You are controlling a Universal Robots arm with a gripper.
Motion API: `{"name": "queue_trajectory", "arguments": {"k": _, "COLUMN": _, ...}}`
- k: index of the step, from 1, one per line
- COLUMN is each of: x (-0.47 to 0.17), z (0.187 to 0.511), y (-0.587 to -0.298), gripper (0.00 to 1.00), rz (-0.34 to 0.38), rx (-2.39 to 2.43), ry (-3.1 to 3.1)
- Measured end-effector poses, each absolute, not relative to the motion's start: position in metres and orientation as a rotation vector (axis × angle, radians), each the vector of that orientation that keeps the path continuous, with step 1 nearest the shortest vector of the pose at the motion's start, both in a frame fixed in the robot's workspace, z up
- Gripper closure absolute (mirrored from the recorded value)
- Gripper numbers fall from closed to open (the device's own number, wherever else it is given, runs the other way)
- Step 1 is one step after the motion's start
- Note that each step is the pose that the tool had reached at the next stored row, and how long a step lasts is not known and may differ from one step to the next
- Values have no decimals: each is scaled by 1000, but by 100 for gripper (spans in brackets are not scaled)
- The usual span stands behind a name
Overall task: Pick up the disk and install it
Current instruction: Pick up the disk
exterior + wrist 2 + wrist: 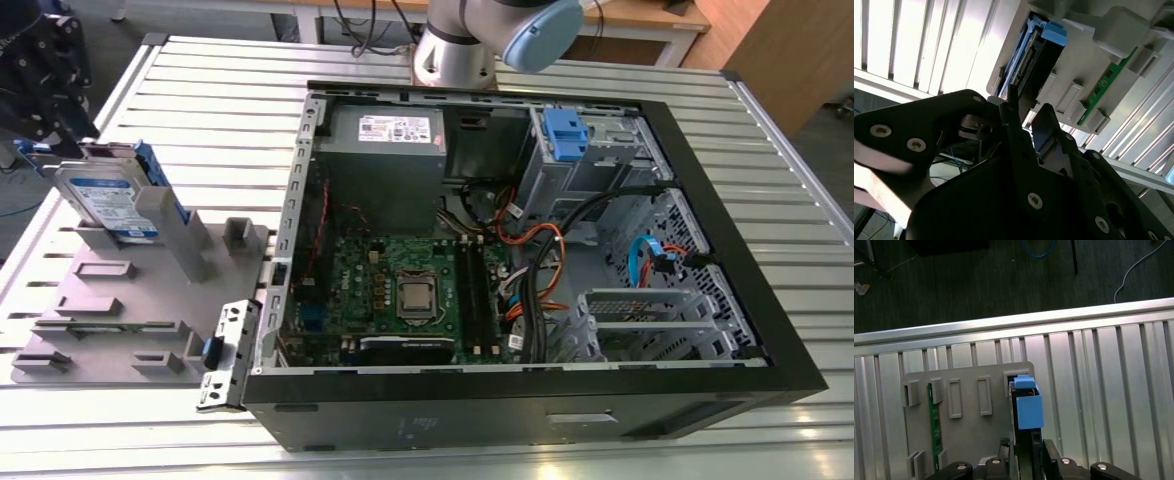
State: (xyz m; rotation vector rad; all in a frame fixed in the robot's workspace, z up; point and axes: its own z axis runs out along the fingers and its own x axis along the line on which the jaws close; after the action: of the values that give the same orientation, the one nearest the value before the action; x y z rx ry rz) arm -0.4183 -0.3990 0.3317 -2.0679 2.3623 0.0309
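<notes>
The disk (114,195) is a silver drive with a blue-and-white label and blue side rails. It stands upright on edge in a slot of the grey holder (120,310), at the exterior view's left. My gripper (51,110) hangs just above and beside its top. In the first wrist view the disk (1026,407) is seen edge-on, with my gripper (1025,449) straddling its near end, one finger on each side. In the second wrist view the gripper (1029,114) stands open with a gap between its fingers, right at the end of the disk (1029,60).
An open computer case (747,250) lies on the slatted metal table (200,110), at the exterior view's right. It holds a grey power supply (387,135), a motherboard, cables and a drive bay with a blue clip (566,135). A green memory stick (934,415) sits in the holder.
</notes>
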Motion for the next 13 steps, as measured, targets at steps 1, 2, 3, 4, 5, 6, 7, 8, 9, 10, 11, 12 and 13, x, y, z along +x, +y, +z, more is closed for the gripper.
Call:
{"name": "queue_trajectory", "arguments": {"k": 1, "x": -418, "z": 332, "y": -399, "gripper": 59, "rz": 31, "rx": -2068, "ry": 2362}}
{"name": "queue_trajectory", "arguments": {"k": 2, "x": -418, "z": 332, "y": -399, "gripper": 59, "rz": 31, "rx": -2068, "ry": 2362}}
{"name": "queue_trajectory", "arguments": {"k": 3, "x": -418, "z": 332, "y": -399, "gripper": 53, "rz": 31, "rx": -2068, "ry": 2362}}
{"name": "queue_trajectory", "arguments": {"k": 4, "x": -418, "z": 332, "y": -399, "gripper": 47, "rz": 31, "rx": -2068, "ry": 2362}}
{"name": "queue_trajectory", "arguments": {"k": 5, "x": -418, "z": 332, "y": -399, "gripper": 47, "rz": 31, "rx": -2068, "ry": 2362}}
{"name": "queue_trajectory", "arguments": {"k": 6, "x": -418, "z": 332, "y": -399, "gripper": 47, "rz": 31, "rx": -2068, "ry": 2362}}
{"name": "queue_trajectory", "arguments": {"k": 7, "x": -418, "z": 332, "y": -399, "gripper": 41, "rz": 31, "rx": -2068, "ry": 2362}}
{"name": "queue_trajectory", "arguments": {"k": 8, "x": -418, "z": 332, "y": -399, "gripper": 41, "rz": 31, "rx": -2068, "ry": 2362}}
{"name": "queue_trajectory", "arguments": {"k": 9, "x": -418, "z": 332, "y": -399, "gripper": 41, "rz": 31, "rx": -2068, "ry": 2362}}
{"name": "queue_trajectory", "arguments": {"k": 10, "x": -418, "z": 332, "y": -399, "gripper": 41, "rz": 31, "rx": -2071, "ry": 2360}}
{"name": "queue_trajectory", "arguments": {"k": 11, "x": -418, "z": 331, "y": -399, "gripper": 41, "rz": 30, "rx": -2075, "ry": 2355}}
{"name": "queue_trajectory", "arguments": {"k": 12, "x": -418, "z": 331, "y": -399, "gripper": 41, "rz": 28, "rx": -2079, "ry": 2350}}
{"name": "queue_trajectory", "arguments": {"k": 13, "x": -419, "z": 330, "y": -399, "gripper": 41, "rz": 26, "rx": -2082, "ry": 2345}}
